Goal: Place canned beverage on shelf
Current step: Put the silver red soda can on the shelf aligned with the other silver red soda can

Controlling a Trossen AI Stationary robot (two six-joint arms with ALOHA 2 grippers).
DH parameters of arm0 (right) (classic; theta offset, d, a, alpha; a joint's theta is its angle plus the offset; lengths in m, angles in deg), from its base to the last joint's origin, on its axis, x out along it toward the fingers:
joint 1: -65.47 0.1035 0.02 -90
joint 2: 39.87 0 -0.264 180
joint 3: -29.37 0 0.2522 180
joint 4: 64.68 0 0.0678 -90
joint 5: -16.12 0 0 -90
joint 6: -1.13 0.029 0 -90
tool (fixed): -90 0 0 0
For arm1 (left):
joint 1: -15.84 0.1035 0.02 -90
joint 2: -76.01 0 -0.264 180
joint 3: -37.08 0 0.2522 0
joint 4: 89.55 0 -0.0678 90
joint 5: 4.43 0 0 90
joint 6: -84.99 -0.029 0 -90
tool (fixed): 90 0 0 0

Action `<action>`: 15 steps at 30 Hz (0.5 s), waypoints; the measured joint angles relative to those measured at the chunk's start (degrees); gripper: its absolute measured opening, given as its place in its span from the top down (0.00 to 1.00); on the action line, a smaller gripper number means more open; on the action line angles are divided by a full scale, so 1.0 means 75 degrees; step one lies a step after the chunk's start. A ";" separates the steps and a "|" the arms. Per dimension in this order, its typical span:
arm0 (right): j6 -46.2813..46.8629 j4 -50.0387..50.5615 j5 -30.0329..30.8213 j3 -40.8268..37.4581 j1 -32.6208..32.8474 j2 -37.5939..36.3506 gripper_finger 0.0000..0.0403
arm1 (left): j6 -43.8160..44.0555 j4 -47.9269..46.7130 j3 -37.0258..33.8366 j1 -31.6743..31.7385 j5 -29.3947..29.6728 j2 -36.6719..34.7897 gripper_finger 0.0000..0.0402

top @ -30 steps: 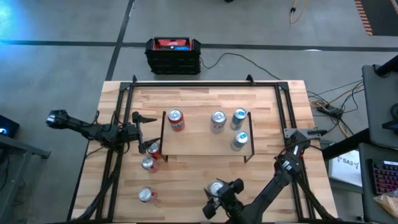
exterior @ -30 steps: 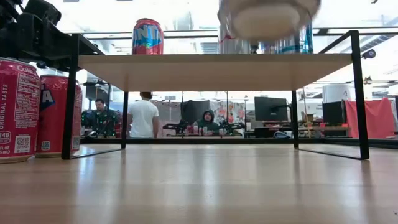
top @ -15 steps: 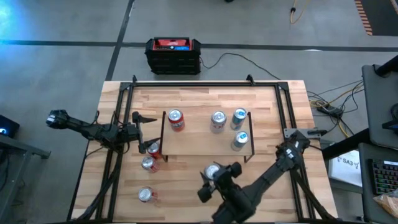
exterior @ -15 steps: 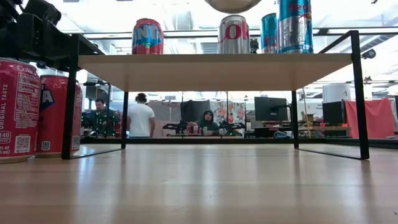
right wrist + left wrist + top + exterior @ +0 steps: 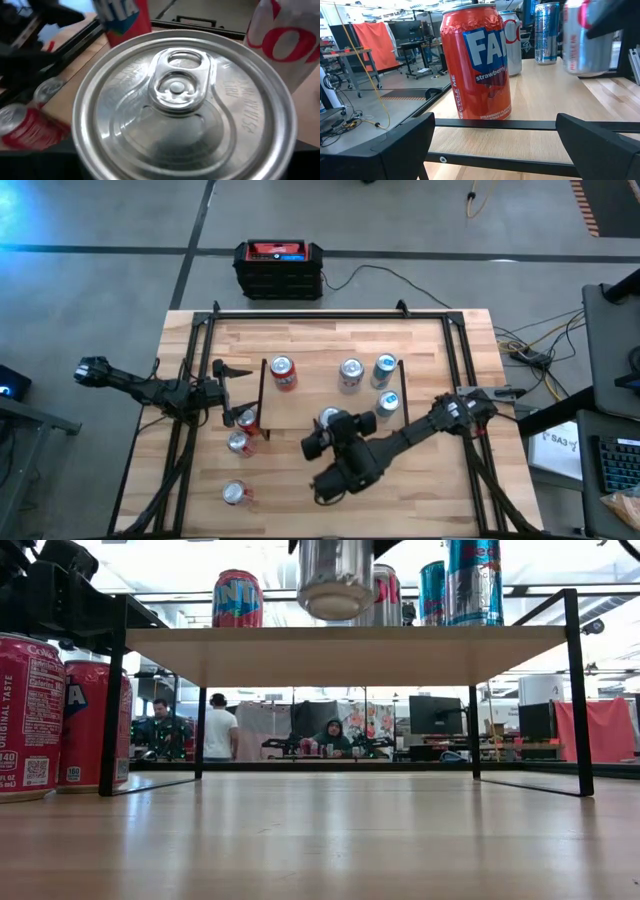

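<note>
1. The right arm reaches from the right edge of the high view toward the frame's lower centre, stretched long and low.
2. The right gripper [image 5: 330, 423] sits at mid-frame, fingers clamped around a silver can [image 5: 329, 418].
3. The left arm lies at the left edge; the left gripper [image 5: 237, 394] waits with fingers spread wide.

Grey floor [image 5: 100, 220], distant desks [image 5: 440, 745]
</note>
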 joint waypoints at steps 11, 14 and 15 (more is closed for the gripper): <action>0.0304 -0.0005 -0.0202 -0.0027 -0.0489 0.0000 0.27 | 0.0000 0.0000 0.0000 0.0001 0.0000 0.0000 0.00; 0.0039 -0.0004 -0.0195 -0.0029 -0.0510 0.0042 0.22 | 0.0000 0.0000 0.0000 0.0000 0.0000 0.0000 0.00; -0.0043 -0.0006 -0.0195 -0.0029 -0.0514 0.0074 0.22 | 0.0000 0.0000 0.0000 -0.0002 0.0000 0.0000 0.00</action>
